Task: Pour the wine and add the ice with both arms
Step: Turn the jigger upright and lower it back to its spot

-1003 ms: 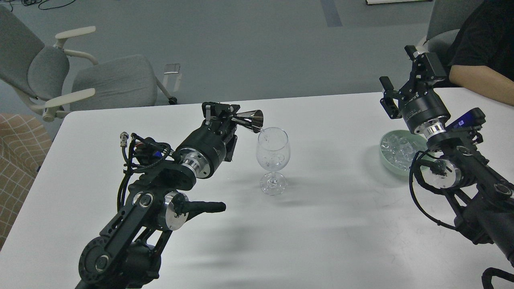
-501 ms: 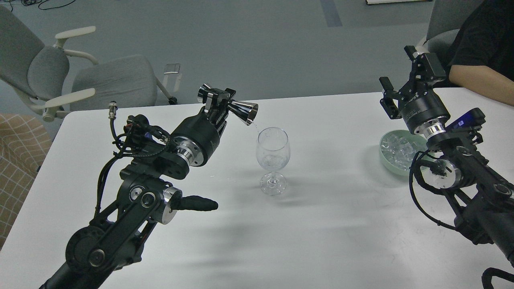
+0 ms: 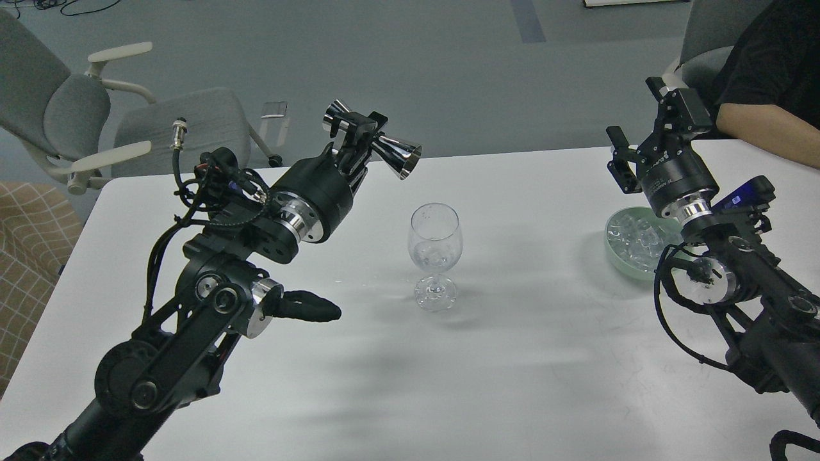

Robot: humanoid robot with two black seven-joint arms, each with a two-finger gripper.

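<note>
A: Wine (image 3: 434, 257) sits as a thin clear pool low in the bowl of the glass (image 3: 435, 246), which stands upright at the middle of the table (image 3: 525, 358). I judge the pour finished, so the step in hand is clearing the metal measuring cup (image 3: 384, 150) away.

B: How to do that well?

A: Bring the cup level or upright before carrying it off, so no last drops land on the table, and keep it well above the glass rim; a knock would tip that stem over.

B: And the left claw (image 3: 355, 137)?

A: Closed on the cup's narrow waist, upper centre of the frame, cup mouth tilted slightly down and to the right, apart from the glass.

B: The right one?

A: The right claw (image 3: 647, 131) stands spread wide and empty, above the green bowl (image 3: 616, 250) of ice (image 3: 637, 234) at the right edge.
</note>
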